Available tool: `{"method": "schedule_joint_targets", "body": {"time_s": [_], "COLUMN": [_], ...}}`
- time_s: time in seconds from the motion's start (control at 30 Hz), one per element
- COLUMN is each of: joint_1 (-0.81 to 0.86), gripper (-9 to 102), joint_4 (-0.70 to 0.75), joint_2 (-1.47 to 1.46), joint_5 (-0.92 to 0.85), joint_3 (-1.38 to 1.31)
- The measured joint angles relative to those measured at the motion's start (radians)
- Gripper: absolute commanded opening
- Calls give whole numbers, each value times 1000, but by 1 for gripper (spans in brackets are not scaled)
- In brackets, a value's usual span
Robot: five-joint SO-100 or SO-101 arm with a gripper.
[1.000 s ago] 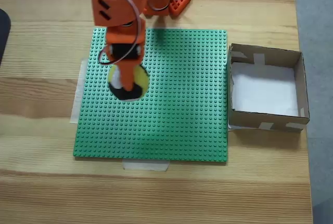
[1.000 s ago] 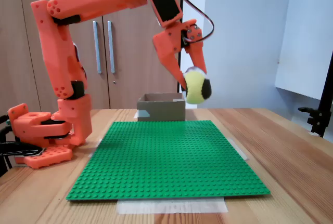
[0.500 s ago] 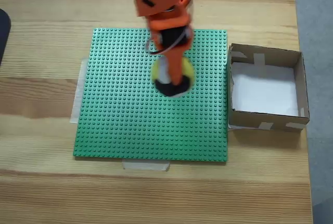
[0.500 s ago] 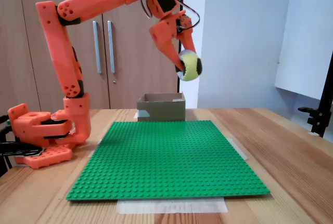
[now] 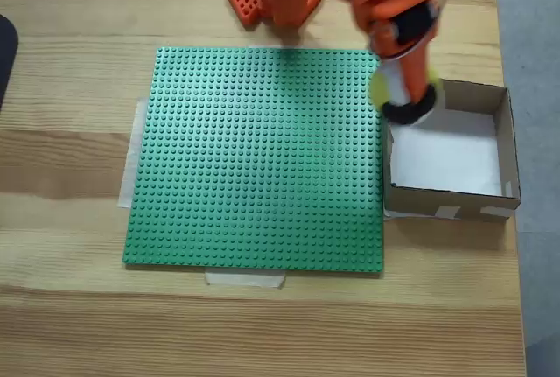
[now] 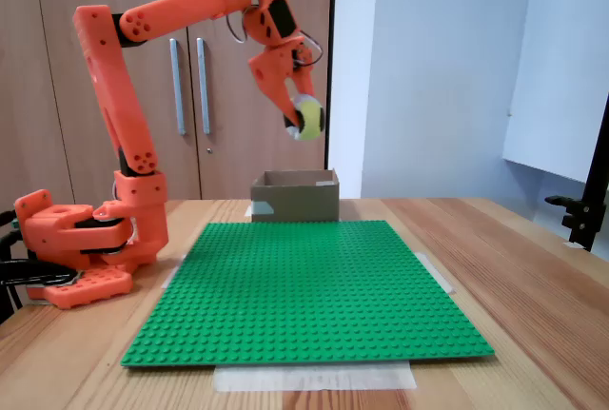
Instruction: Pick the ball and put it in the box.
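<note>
Now your arm [image 6: 143, 68] is arching high, its gripper [image 6: 303, 121] clenching the ball [image 6: 308, 119] while hanging above the box [image 5: 503, 145] edge at nine o'clock.

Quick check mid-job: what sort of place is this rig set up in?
Probably an office or lab room: a wooden table with a taped-down green studded baseplate, brown cabinet doors behind the arm, and plain pale walls.

The arm [image 6: 114, 96] is bright orange plastic with blocky links and round screw holes. Black motor blocks sit at its joints, thin dark cables loop near the wrist, and the base [image 6: 76, 248] is orange.
</note>
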Motion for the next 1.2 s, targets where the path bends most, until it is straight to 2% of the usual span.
{"method": "schedule_joint_targets", "body": {"time_s": [0.47,0.83,1.2], "joint_1": [-66,-164,-170], "gripper": [14,15,18], "joint_4": [-86,-92,-216], "joint_2": [-3,-184,-212], "joint_5": [40,69,87], "joint_3": [72,-5,57]}}
